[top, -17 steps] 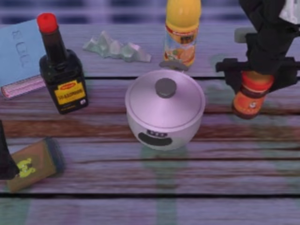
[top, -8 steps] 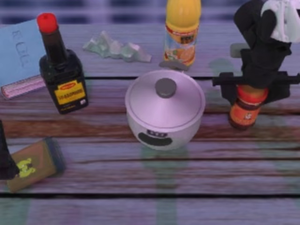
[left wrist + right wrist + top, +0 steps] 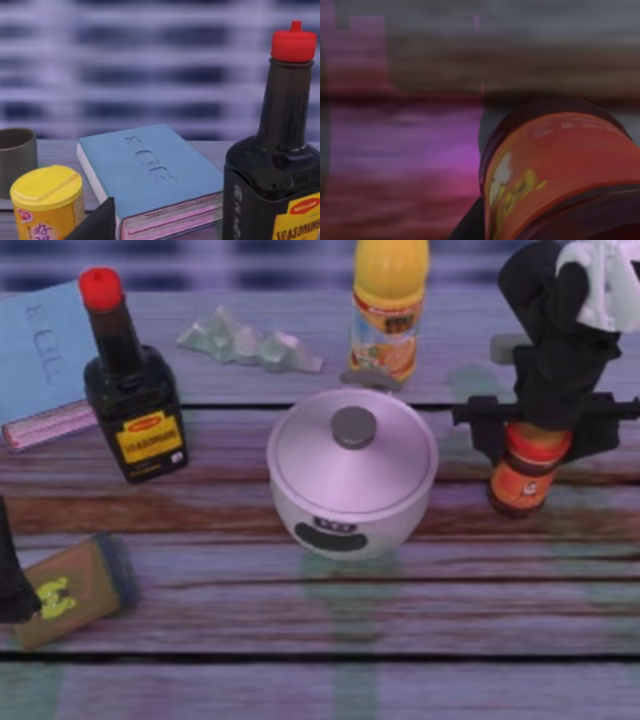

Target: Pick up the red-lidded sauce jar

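Observation:
The red-lidded sauce jar (image 3: 523, 476) is at the right side of the table, squat, with an orange label band and a red-orange lid. My right gripper (image 3: 540, 432) comes down from above and is shut on it just under the lid, its black crossbar covering the lid's far part. The right wrist view shows the jar (image 3: 560, 170) very close, with the wooden table behind it. Whether the jar's base touches the table I cannot tell. My left gripper (image 3: 12, 585) is parked at the table's left edge and is open, with one dark finger (image 3: 97, 225) showing.
A lidded purple-grey pot (image 3: 350, 475) stands in the middle, left of the jar. A yellow-orange juice bottle (image 3: 390, 310) is at the back. The tall dark seasoning bottle (image 3: 135, 410), a blue book (image 3: 40, 350), crumpled foil (image 3: 250, 342) and a brown box (image 3: 75, 590) lie to the left.
In the first half second my right gripper shifted the jar slightly left and toward the near edge, and the arm's pose changed. Since then nothing has moved. The left arm stayed still.

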